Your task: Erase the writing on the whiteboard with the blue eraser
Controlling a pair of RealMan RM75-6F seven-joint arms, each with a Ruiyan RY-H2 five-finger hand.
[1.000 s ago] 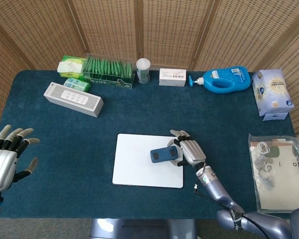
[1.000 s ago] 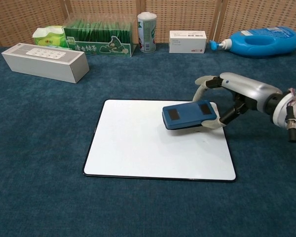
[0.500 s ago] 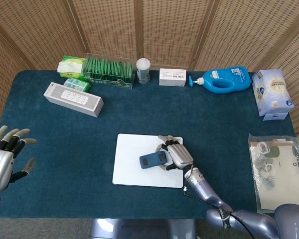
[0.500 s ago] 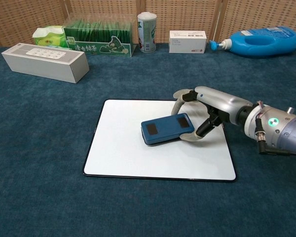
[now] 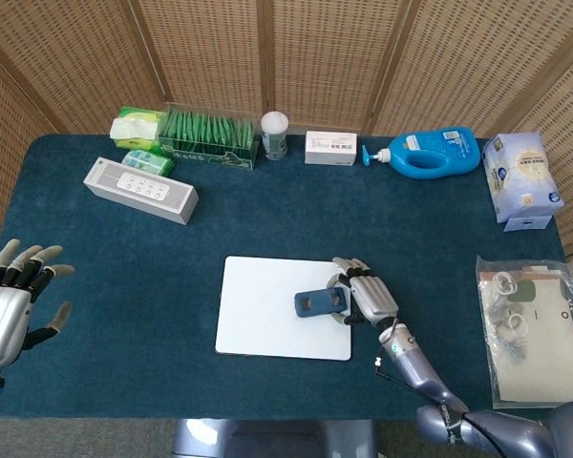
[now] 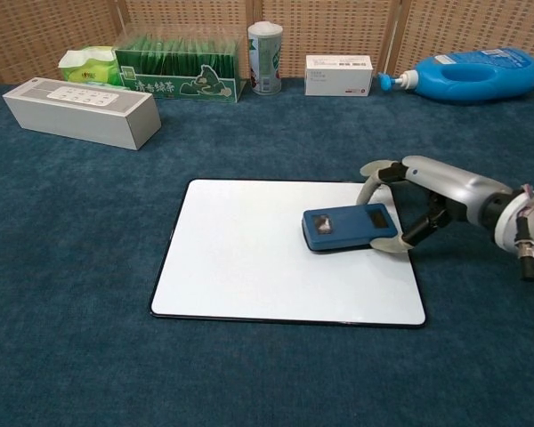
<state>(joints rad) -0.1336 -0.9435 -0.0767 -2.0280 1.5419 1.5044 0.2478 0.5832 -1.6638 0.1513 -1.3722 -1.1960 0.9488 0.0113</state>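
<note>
- On the dark blue table (image 5: 220, 229), near the front edge, I've got the whiteboard (image 5: 267, 310) lying flat, and from both cameras its surface looks plain white, no marks I can make out.
- My right hand (image 5: 368, 298) is gripping the blue eraser (image 5: 322, 301) from its right end, fingers (image 6: 384, 168) curled over the far side and thumb under the near side in the chest view.
- That eraser sits flat on the right half of the board, long side running roughly left-right, its two dark patches facing up.
- My right forearm (image 5: 411, 358) comes in from the front right corner, low over the cloth.
- My left hand (image 5: 14, 301) is way off at the left edge of the head view, holding nothing, fingers spread and pointing up, well apart from the board. Chest cam doesn't catch it at all.
- Along the back edge, left to right: a green tissue pack (image 5: 138, 126), a clear box of green packets (image 5: 207, 136), a white canister (image 5: 274, 135), a small white box (image 5: 330, 148), and a blue bottle (image 5: 430, 153) lying on its side.
- A white rectangular speaker-looking box (image 5: 140, 190) sits in front of the tissues, angled a bit.
- Over on the right there's a pale blue tissue box (image 5: 521, 178), and nearer me a clear plastic bag (image 5: 530, 324) with some small bits inside that I can't really identify.
</note>
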